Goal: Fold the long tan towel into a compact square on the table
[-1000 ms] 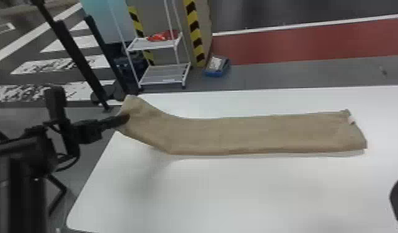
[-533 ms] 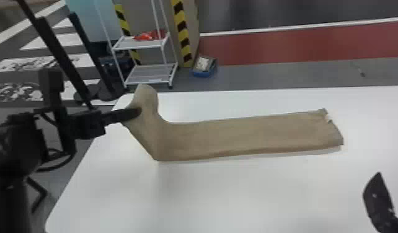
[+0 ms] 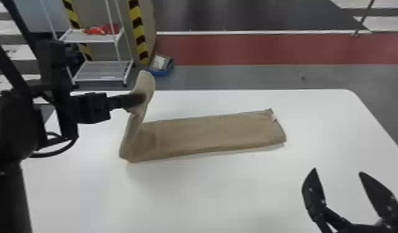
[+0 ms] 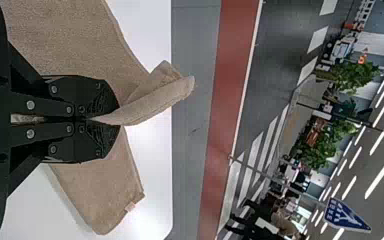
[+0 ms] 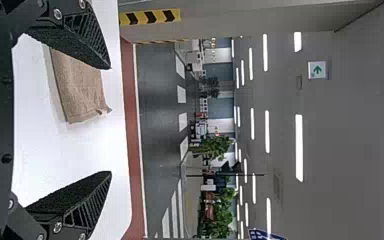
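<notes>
- Since the earlier frame, my left claw (image 3: pixel 139 98) has carried its end of the tan towel (image 3: pixel 207 133) up and inward, so what was a bent flap now stands steeply.
- My right claw (image 3: pixel 338 171) has come farther into the head view, at its lower right, where both fingers now show.
- My left claw (image 4: pixel 119 120) is closed on the towel; in its wrist view the two fingers press together on the cloth, and a loose fold sticks out past the tips.
- My right claw is spread wide with nothing between its fingers, over the near right part of the white table (image 3: pixel 223 192), apart from the towel.
- The raised end rises from a crease at the towel's left; from there the long strip lies flat on the table, running to the right.
- A small pale tag (image 3: pixel 274 117) sits at the far right end of the towel.
- Beyond the table stand a white two-shelf cart (image 3: pixel 102 70), red stuff (image 3: pixel 99 30) on its upper shelf, and a blue bin (image 3: pixel 159 73) on the floor.
</notes>
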{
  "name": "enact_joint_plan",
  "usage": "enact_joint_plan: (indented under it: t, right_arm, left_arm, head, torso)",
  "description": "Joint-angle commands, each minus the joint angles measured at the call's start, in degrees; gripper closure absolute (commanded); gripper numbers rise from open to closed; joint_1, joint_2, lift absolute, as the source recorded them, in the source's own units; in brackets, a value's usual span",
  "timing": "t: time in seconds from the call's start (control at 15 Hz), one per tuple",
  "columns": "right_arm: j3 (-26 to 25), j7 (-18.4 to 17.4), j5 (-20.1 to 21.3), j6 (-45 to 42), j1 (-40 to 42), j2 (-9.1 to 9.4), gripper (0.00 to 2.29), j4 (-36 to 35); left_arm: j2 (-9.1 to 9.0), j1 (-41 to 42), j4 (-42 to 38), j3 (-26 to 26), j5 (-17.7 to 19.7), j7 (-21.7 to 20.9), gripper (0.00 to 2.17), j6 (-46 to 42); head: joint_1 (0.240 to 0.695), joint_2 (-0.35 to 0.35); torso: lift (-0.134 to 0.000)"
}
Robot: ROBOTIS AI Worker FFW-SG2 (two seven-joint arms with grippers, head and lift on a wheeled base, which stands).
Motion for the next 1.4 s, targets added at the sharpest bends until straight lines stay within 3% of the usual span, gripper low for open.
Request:
enact_joint_plan:
  t: [0.0, 0.27, 0.73, 0.8, 0.87, 0.93, 1.0, 1.33]
  right_arm:
    - [-0.3, 0.0, 0.0, -1.2, 0.7, 0.05, 0.14, -0.1]
    - [-0.4, -0.2, 0.0, -1.9, 1.4, 0.05, 0.14, 0.0]
    - [-0.4, -0.2, 0.0, -3.1, 1.9, 0.05, 0.14, 0.1]
    - [-0.4, -0.2, 0.0, -3.3, 1.9, 0.05, 0.14, 0.2]
    - [-0.4, -0.2, 0.0, -3.3, 1.9, 0.05, 0.14, 0.3]
    - [-0.4, -0.2, 0.0, -3.3, 1.8, 0.05, 0.14, 0.5]
    - [-0.3, -0.2, 0.0, -3.3, 1.6, 0.05, 0.14, 0.6]
    - [-0.3, -0.2, 0.0, -3.8, 1.6, 0.05, 0.14, 1.0]
  left_arm:
    - [-3.31, -2.6, 1.6, -3.3, -2.5, 0.3, 1.91, 1.1]
    - [-3.98, -5.6, 6.0, -6.9, -5.4, 3.7, 1.91, 0.9]
    - [-3.98, -6.5, 12.7, -13.5, -12.3, 8.2, 1.91, -2.6]
    - [-3.98, -6.4, 13.0, -14.3, -12.4, 9.2, 1.80, -3.1]
    - [-3.98, -6.1, 13.1, -15.2, -12.4, 9.9, 1.38, -3.3]
    - [-3.98, -5.7, 13.1, -16.5, -12.5, 9.9, 0.55, -3.6]
    - [-3.98, -5.2, 13.1, -17.9, -13.1, 9.9, 0.24, -3.8]
    - [-3.98, -4.3, 15.4, -23.2, -14.9, 10.2, 0.20, -5.9]
  head:
    - [0.695, -0.010]
    - [0.695, -0.080]
    - [0.695, -0.083]
    - [0.695, -0.084]
    - [0.695, -0.085]
    - [0.695, -0.086]
    - [0.695, -0.089]
    - [0.695, -0.133]
  torso:
    - [-0.123]
    - [-0.123]
    - [-0.123]
    - [-0.123]
    - [-0.123]
    - [-0.123]
    - [-0.123]
    - [-0.123]
